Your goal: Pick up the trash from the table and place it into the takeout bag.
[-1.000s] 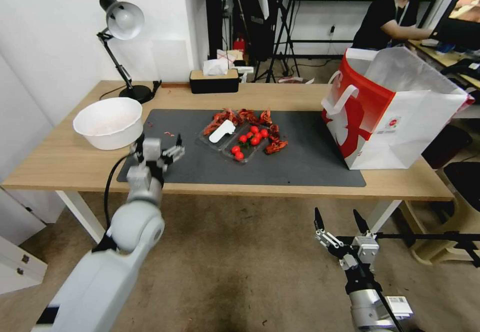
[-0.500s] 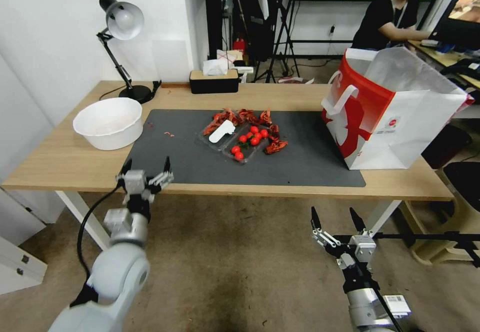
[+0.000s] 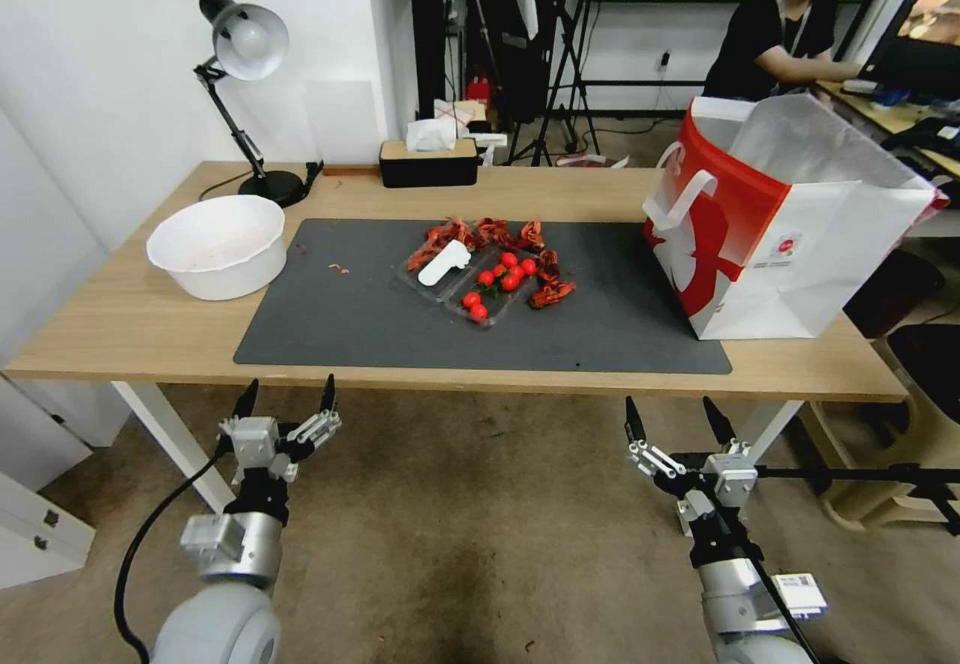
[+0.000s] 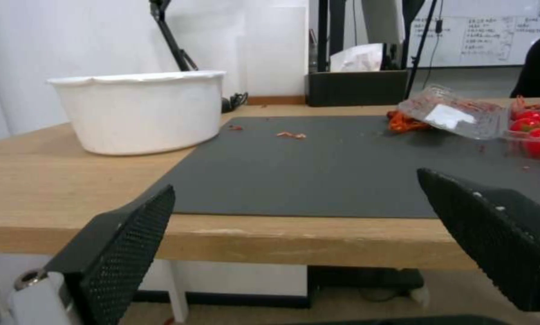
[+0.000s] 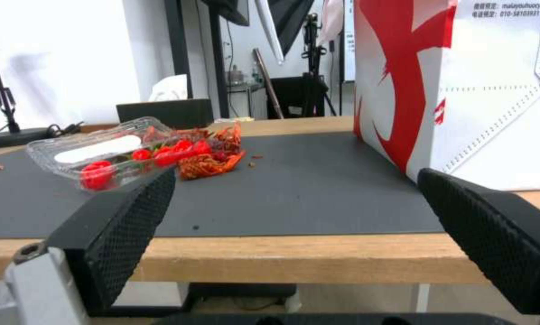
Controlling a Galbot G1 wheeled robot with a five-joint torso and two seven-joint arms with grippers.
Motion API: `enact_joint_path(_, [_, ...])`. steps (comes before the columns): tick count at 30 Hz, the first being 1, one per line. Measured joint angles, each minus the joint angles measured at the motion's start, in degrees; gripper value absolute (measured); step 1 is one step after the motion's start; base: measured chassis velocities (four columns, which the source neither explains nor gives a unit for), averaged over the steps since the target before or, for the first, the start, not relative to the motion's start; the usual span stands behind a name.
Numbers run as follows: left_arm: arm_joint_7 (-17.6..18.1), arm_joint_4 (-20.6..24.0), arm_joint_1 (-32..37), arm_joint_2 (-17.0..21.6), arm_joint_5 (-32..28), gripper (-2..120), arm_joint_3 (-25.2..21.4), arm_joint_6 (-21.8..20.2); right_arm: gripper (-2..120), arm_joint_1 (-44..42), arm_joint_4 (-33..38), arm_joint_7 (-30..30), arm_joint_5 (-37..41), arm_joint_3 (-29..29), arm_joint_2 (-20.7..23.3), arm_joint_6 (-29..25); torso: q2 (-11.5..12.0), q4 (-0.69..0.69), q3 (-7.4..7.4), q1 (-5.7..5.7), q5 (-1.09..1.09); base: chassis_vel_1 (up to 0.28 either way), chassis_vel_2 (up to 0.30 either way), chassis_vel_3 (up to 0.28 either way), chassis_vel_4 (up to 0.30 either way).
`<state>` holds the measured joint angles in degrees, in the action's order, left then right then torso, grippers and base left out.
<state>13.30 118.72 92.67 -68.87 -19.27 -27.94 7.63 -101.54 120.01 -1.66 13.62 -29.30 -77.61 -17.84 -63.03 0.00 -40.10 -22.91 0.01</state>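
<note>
Head view
Left gripper (image 3: 285,396): slightly above table-top height and in front of the table's near edge, fingers spread wide, nothing between them.
Right gripper (image 3: 679,419): in front of the near edge as well, well apart from the left gripper, fingers spread wide, nothing held.
Table (image 3: 130,329): beyond and slightly below both grippers; dark grey mat (image 3: 340,324) lies along its middle.
Takeout bag (image 3: 800,234): upright on the table, beyond the right gripper and slightly outboard of it, one corner resting on the mat.
Clear tray of cherry tomatoes (image 3: 480,284): on the mat, between the two grippers' lines of reach, red crayfish shells (image 3: 550,289) touching its far and right sides.
White plastic bowl (image 3: 218,244): on bare wood, beyond the left gripper, just beside the mat's left edge.
Desk lamp (image 3: 245,94): behind the bowl.
Tissue box (image 3: 428,159): at the table's far edge.

Left wrist view
Left gripper (image 4: 297,253): both black textured pads well apart, table edge seen between them.
White plastic bowl (image 4: 141,110): ahead, toward the left pad's side.
Clear tray (image 4: 457,117): ahead, toward the right pad's side, lid tilted.

Right wrist view
Right gripper (image 5: 297,250): pads well apart, empty.
Takeout bag (image 5: 463,85): ahead on the right pad's side, standing on the mat.
Clear tray (image 5: 101,151): ahead on the left pad's side, shells just beside it.
</note>
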Motion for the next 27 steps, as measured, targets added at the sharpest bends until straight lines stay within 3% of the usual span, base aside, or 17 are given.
enact_joint_path(6, [-1.3,-2.3,3.1,-2.1,2.6,100,-1.0,6.5,100,1.6,-0.2,0.1,0.0,-0.5,0.4,-0.2,0.0,0.00,0.00,-0.01,0.00,0.000,0.000,0.000,0.000])
enact_joint_path(27, [-3.6,-2.8,3.2,-2.2,2.8,100,-0.2,6.2,100,2.1,-0.8,-0.4,-0.3,-0.3,0.2,0.0,0.0,-0.01,-0.01,-0.01,-0.01,0.000,0.000,0.000,0.000])
